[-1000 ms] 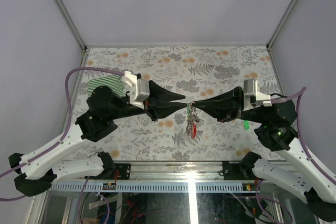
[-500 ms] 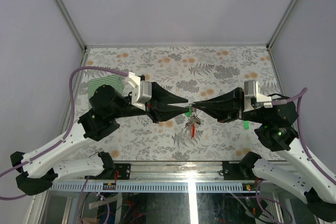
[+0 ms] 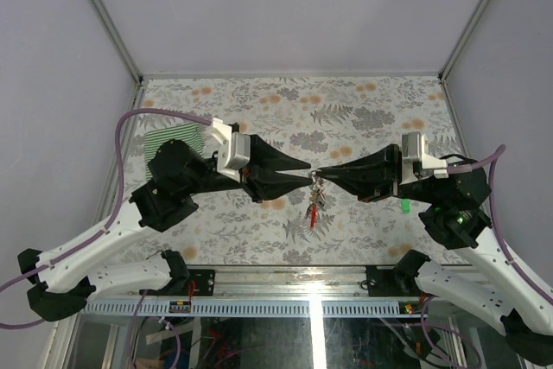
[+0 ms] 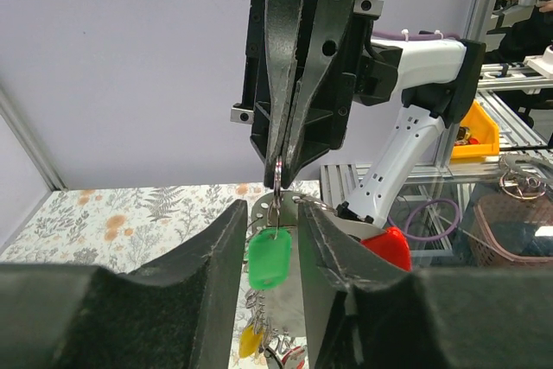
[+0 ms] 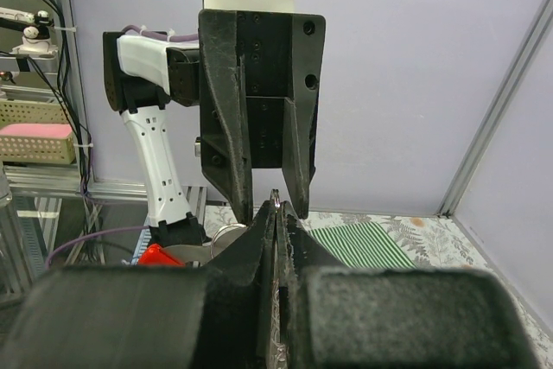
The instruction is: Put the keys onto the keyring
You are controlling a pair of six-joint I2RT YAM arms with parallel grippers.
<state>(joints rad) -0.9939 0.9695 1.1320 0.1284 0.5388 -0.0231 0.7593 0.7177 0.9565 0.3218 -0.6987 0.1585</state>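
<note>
My right gripper (image 3: 319,171) is shut on the thin metal ring of the keyring (image 4: 278,181), held in the air above the middle of the table. A bunch of keys (image 3: 316,200) hangs from it, with a red piece (image 3: 312,218) lowest. My left gripper (image 3: 308,170) meets it tip to tip, and its fingers (image 4: 226,239) stand apart on either side of the ring. A green tag (image 4: 270,257) hangs in the gap between them, and I cannot tell if they touch it. A yellow tag (image 4: 249,340) dangles below and a red piece (image 4: 389,248) shows behind the right-hand finger.
A green striped cloth (image 3: 177,140) lies at the back left of the floral table, behind my left arm. A small green piece (image 3: 403,206) lies on the table beside my right arm. Purple walls with metal posts close in three sides.
My left gripper has shifted slightly around the ring. The hanging bunch has swung a little left. The green tag no longer shows from above.
</note>
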